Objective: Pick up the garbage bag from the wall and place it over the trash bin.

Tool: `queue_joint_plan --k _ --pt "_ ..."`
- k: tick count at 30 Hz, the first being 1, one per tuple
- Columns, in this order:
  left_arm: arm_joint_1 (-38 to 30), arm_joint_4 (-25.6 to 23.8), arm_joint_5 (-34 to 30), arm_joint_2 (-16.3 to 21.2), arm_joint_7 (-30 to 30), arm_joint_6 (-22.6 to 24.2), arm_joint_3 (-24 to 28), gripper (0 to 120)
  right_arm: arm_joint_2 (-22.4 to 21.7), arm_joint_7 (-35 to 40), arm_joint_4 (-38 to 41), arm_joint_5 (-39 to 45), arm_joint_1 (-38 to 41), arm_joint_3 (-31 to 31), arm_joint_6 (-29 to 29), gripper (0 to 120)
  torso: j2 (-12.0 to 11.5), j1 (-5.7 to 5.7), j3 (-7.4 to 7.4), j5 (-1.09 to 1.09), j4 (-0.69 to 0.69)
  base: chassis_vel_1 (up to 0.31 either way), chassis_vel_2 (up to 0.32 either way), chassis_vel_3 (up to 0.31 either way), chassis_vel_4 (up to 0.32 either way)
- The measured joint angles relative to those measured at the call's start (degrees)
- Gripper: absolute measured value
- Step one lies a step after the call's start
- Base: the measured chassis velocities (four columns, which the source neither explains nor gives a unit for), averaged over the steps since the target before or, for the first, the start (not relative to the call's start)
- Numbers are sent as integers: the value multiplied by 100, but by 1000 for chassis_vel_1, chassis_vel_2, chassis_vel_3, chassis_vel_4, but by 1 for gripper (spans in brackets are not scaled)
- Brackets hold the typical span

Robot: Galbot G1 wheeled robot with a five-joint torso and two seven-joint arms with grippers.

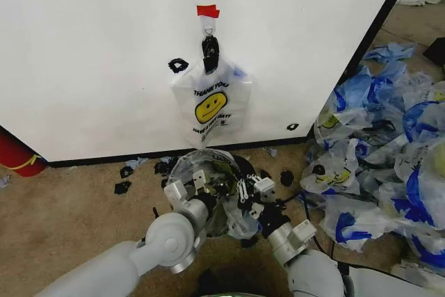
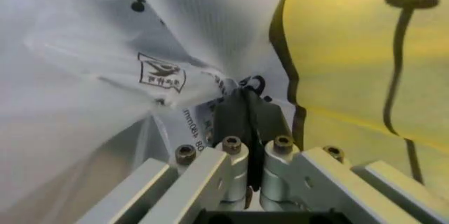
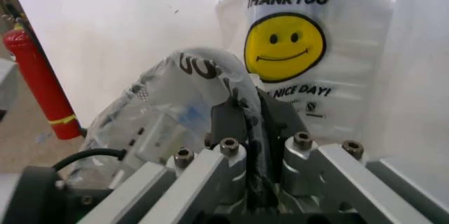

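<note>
The garbage bag (image 1: 195,165), thin translucent white plastic, is draped over the small round black trash bin (image 1: 240,165) on the carpet at the foot of the wall (image 1: 90,46). My left gripper (image 1: 186,184) is at the bin's left side, its fingers (image 2: 232,113) shut on the film (image 2: 105,50) beside a yellow smiley print. At the bin's right side my right gripper (image 1: 254,189) is shut on a bunched fold of the same bag (image 3: 182,92). Another smiley "THANK YOU" bag (image 1: 211,102) (image 3: 295,45) hangs from the wall's hook (image 1: 208,29) under red tape.
A heap of blue-and-white bags (image 1: 389,144) covers the floor at the right, past the wall's black-edged corner. A red fire extinguisher (image 1: 17,154) (image 3: 39,77) stands at the left by the wall. Black scraps (image 1: 125,172) lie on the carpet around the bin.
</note>
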Motion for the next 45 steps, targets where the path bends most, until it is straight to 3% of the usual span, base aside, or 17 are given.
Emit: queue_joint_plan --k 18,29,37,45 --pt "-727 954 -35 -685 -12 -85 602 0 -237 -110 160 -133 -110 -5 29 1 0 0 0 0 0 0 0 0 0" --pt "-897 1559 15 -967 37 -117 713 0 -243 -130 130 -205 -175 -1 89 1 0 0 0 0 0 0 0 0 0" --pt "-915 1152 8 -734 -140 -122 728 0 -166 -133 -12 -228 -159 46 116 1 0 0 0 -1 -1 0 0 0 0" --pt "-789 353 -145 -147 -417 -128 714 0 -52 -122 -147 -69 94 183 91 1 0 0 -1 -1 0 0 0 0 0"
